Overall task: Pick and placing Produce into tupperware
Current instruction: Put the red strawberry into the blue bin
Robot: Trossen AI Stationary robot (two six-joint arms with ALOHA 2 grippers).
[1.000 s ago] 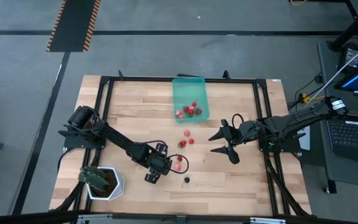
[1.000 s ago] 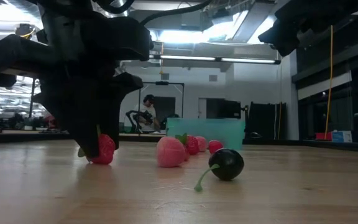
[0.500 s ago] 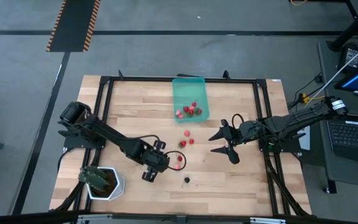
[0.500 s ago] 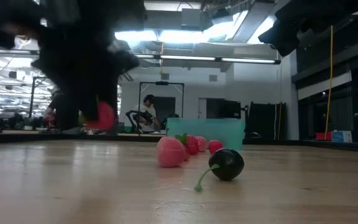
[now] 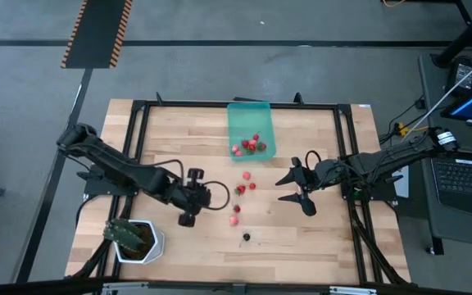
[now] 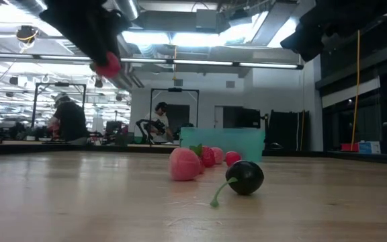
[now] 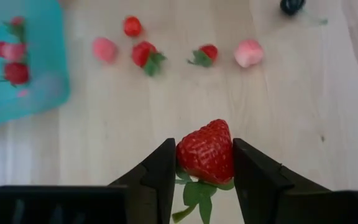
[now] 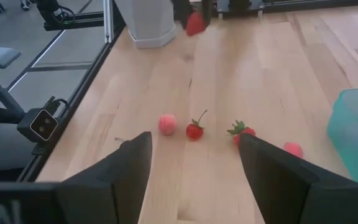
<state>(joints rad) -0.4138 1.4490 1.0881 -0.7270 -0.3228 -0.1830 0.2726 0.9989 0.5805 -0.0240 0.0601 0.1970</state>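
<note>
A red strawberry (image 7: 206, 152) with a green top sits clamped between the two dark fingers of the left gripper (image 7: 204, 163), which is closed about halfway around it. The low view shows the fruit lifted clear of the worktop (image 5: 318, 238), well above the pieces that lie there. In the high view the left gripper (image 5: 188, 197) hangs over the worktop's left half, toward the near edge and short of the loose fruit.

The tupperware (image 5: 240, 123), a shallow translucent teal container, rests at the middle of the far edge. Several red and pink fruits (image 5: 250, 146) already lie in its near end, so part of the job looks done.

More remains outside. Between the container and the near edge, around the worktop's middle, lie a pink fruit (image 5: 247, 175), three small red fruits, two of them just beside each other, and a pale pink fruit (image 5: 233, 220) a little nearer. A dark berry (image 5: 246, 237) with a thin stem sits closest to the near edge. With the held strawberry, that leaves roughly seven pieces, judging by what shows.

The right gripper (image 5: 295, 188) waits over the right half of the worktop, its fingers spread wide and empty. A white pot with a green plant (image 5: 133, 238) stands at the near left corner and is no part of the job.
</note>
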